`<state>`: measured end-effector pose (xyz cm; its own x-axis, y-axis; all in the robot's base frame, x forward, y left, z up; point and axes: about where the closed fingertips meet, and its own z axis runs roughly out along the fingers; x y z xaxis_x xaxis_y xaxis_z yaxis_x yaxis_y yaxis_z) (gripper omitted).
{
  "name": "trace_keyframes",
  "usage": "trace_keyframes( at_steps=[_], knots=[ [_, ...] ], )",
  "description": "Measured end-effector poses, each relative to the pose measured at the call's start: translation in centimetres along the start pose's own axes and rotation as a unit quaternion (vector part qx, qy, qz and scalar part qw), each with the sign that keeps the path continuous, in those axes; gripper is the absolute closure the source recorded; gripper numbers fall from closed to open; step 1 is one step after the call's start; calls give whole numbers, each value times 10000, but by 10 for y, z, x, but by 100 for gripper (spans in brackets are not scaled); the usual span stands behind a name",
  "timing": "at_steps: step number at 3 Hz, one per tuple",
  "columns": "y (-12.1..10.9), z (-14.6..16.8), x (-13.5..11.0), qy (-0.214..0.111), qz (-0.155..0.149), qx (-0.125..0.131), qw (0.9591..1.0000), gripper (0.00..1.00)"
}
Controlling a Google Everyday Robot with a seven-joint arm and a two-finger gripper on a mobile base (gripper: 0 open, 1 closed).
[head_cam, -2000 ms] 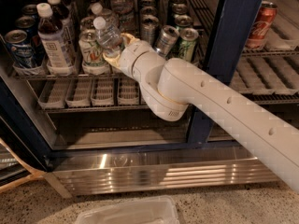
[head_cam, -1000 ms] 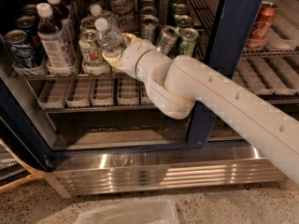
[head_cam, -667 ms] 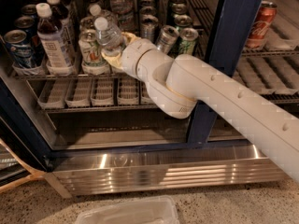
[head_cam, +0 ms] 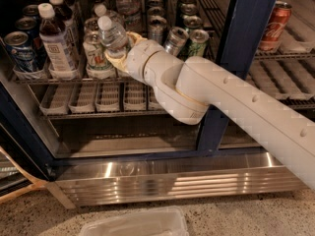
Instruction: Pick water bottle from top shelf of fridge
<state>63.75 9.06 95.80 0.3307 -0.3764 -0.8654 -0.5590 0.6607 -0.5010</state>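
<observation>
The water bottle (head_cam: 113, 35), clear with a white cap, leans to the left at the front of the top shelf (head_cam: 64, 78) of the fridge (head_cam: 237, 58). My gripper (head_cam: 118, 58) reaches in from the right and is shut around the bottle's lower body, its pale fingers (head_cam: 112, 61) under the label. My white arm (head_cam: 231, 102) crosses in front of the dark blue post. The bottle's base is hidden behind the gripper.
A white-capped bottle of dark liquid (head_cam: 54, 43) and a blue can (head_cam: 18, 50) stand to the left. A green-print can (head_cam: 96, 55) is right behind the bottle, with silver cans (head_cam: 174, 39) to the right. A red can (head_cam: 273, 26) stands beyond the post. Bare trays (head_cam: 98, 97) lie below, and a clear bin (head_cam: 135, 224) is on the floor.
The arm's elbow has shifted slightly to the right. The gripper and the tilted water bottle stay in nearly the same place.
</observation>
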Motion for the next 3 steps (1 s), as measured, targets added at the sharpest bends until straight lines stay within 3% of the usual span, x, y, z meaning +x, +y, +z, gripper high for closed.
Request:
trace_keyframes(
  at_steps=[1, 3],
  knots=[
    [0, -2, -5, 14, 297, -57, 9995, 100],
    [-1, -2, -7, 15, 352, -56, 9994, 100]
  ],
)
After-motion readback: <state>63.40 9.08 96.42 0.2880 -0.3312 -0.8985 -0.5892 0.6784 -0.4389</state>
